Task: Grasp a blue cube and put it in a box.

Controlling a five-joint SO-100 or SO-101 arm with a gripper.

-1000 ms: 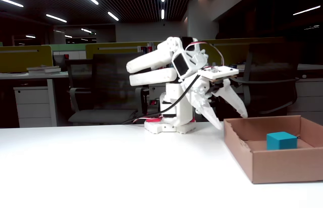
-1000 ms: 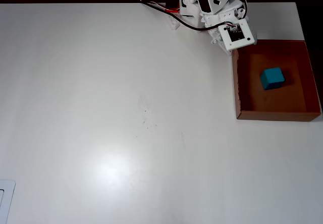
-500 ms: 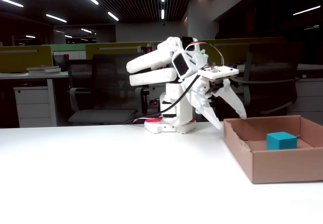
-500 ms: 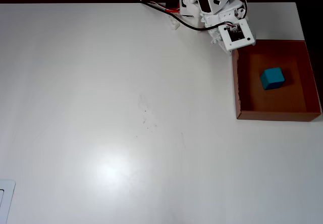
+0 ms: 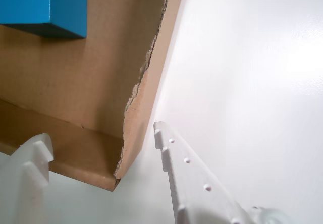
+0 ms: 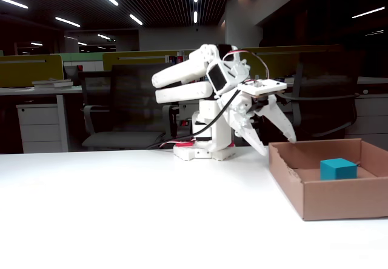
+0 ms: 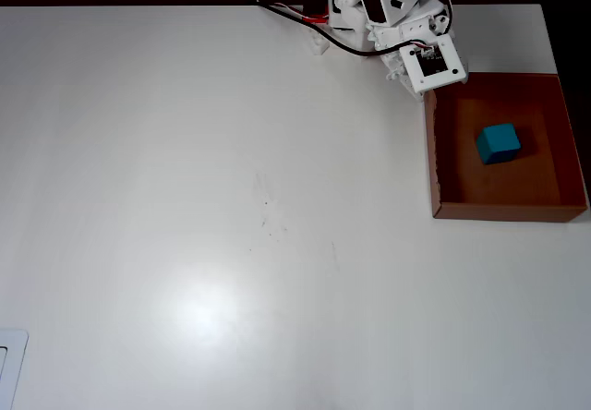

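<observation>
The blue cube (image 7: 499, 142) rests on the floor of the brown cardboard box (image 7: 434, 165), near its middle; it also shows in the fixed view (image 6: 337, 168) and at the top left of the wrist view (image 5: 43, 7). My white gripper (image 6: 279, 145) hangs open and empty above the box's back left corner, one finger on each side of the torn wall (image 5: 144, 90). In the wrist view the gripper (image 5: 98, 138) straddles that corner. Nothing is between the fingers. In the overhead view the wrist plate (image 7: 433, 65) hides the fingertips.
The arm's base (image 6: 203, 151) stands at the table's far edge with cables (image 7: 291, 15) trailing left. The box sits at the table's right side. A white object's corner (image 7: 9, 364) shows at the near left edge. Office chairs and desks stand behind the table.
</observation>
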